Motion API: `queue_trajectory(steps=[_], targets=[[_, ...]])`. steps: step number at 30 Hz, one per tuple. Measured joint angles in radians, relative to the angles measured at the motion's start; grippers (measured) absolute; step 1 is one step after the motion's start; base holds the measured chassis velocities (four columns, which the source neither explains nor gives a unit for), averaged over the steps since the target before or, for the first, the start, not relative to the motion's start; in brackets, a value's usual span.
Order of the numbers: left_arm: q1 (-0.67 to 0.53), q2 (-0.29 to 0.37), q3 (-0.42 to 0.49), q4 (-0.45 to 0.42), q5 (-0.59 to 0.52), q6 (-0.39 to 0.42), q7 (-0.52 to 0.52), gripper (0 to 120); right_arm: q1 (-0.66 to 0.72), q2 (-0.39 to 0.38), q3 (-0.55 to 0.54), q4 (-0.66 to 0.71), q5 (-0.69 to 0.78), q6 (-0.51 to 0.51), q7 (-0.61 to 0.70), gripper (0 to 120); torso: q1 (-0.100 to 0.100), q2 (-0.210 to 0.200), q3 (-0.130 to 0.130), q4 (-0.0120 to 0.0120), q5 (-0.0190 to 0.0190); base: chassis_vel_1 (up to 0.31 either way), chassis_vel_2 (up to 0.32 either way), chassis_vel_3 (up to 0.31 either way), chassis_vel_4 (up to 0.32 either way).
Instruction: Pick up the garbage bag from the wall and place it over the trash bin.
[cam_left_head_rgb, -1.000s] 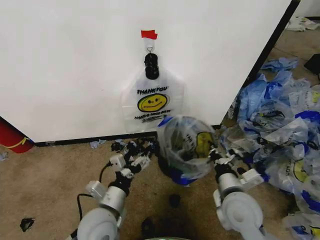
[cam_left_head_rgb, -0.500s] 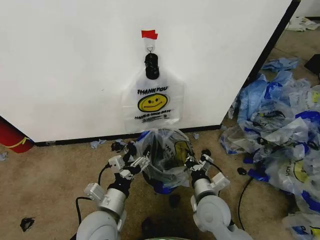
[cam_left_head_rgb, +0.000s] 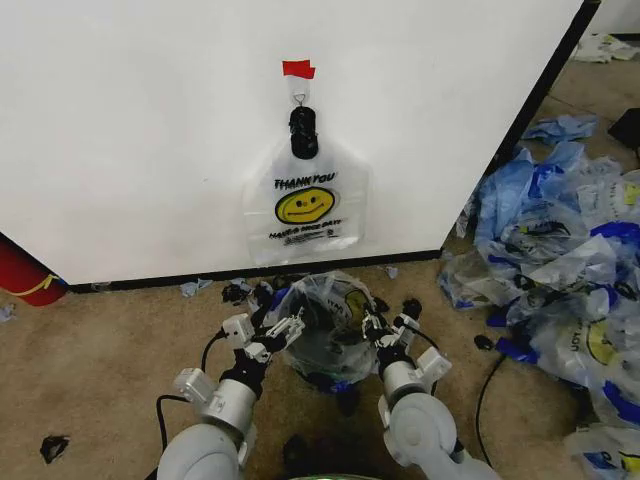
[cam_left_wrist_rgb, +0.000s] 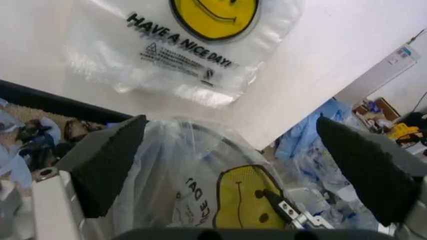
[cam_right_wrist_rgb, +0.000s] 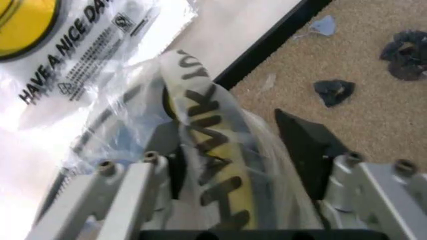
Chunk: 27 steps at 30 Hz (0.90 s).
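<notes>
A translucent garbage bag (cam_left_head_rgb: 325, 315) with a yellow smiley is spread over the small black trash bin (cam_left_head_rgb: 322, 378) on the carpet in front of the wall (cam_left_head_rgb: 150, 120). My right gripper (cam_left_head_rgb: 375, 325) is at the bag's right side, opening around a fold of its film with black lettering (cam_right_wrist_rgb: 213, 165). My left gripper (cam_left_head_rgb: 280, 325) is at the bag's left side, open; its black pads (cam_left_wrist_rgb: 107, 167) stand wide apart with the bag (cam_left_wrist_rgb: 200, 190) between and beyond them. A second smiley bag (cam_left_head_rgb: 305, 205) hangs from a clip on the hook under the red tape (cam_left_head_rgb: 297, 69).
A big heap of blue-and-white bags (cam_left_head_rgb: 565, 240) covers the floor at the right, past the wall's black-edged corner (cam_left_head_rgb: 535, 95). A red cylinder (cam_left_head_rgb: 22, 275) stands at the far left by the baseboard. Black scraps (cam_left_head_rgb: 52, 446) lie scattered on the carpet.
My right gripper has carried the bin, with the bag on it, left and downward from a raised position onto the carpet. The left gripper has stayed beside the bag's left edge.
</notes>
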Motion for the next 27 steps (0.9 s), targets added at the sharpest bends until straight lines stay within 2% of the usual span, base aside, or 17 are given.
queue_trajectory(steps=[3, 4, 11, 13, 21, 27], targets=[[-0.006, -0.002, 0.008, 0.006, 0.0, 0.0, -0.001, 100, -0.034, -0.018, 0.008, 0.035, -0.027, -0.011, 0.005, 63, 0.0, 0.0, 0.0, 0.0, 0.0, 0.0, 0.0, 0.0, 0.0], [-0.006, -0.002, 0.008, 0.006, 0.0, 0.0, -0.001, 100, -0.034, -0.018, 0.008, 0.035, -0.027, -0.011, 0.005, 63, 0.0, 0.0, 0.0, 0.0, 0.0, 0.0, 0.0, 0.0, 0.0], [-0.017, -0.011, 0.032, 0.015, 0.002, 0.0, -0.002, 100, -0.141, -0.068, 0.074, 0.124, -0.083, -0.015, -0.007, 92, 0.0, 0.0, 0.0, -0.0003, -0.0001, 0.0, 0.0, 0.0, 0.0], [-0.018, -0.011, 0.034, 0.015, 0.002, 0.0, -0.002, 100, -0.146, -0.07, 0.08, 0.125, -0.086, -0.014, -0.009, 97, 0.0, 0.0, 0.0, -0.0003, -0.0003, 0.0, 0.0, 0.0, 0.0], [0.006, -0.002, 0.037, -0.001, 0.007, -0.002, 0.003, 100, -0.127, -0.044, 0.069, 0.079, -0.098, -0.011, -0.013, 100, 0.0, 0.0, 0.0, 0.0, 0.0, 0.0, 0.0, 0.0, 0.0], [0.03, 0.0, 0.084, 0.001, 0.014, -0.005, 0.034, 100, -0.104, -0.024, 0.044, 0.045, -0.113, -0.007, -0.022, 100, 0.0, 0.0, 0.0, -0.0003, 0.0001, 0.0, 0.0, 0.0, 0.0]])
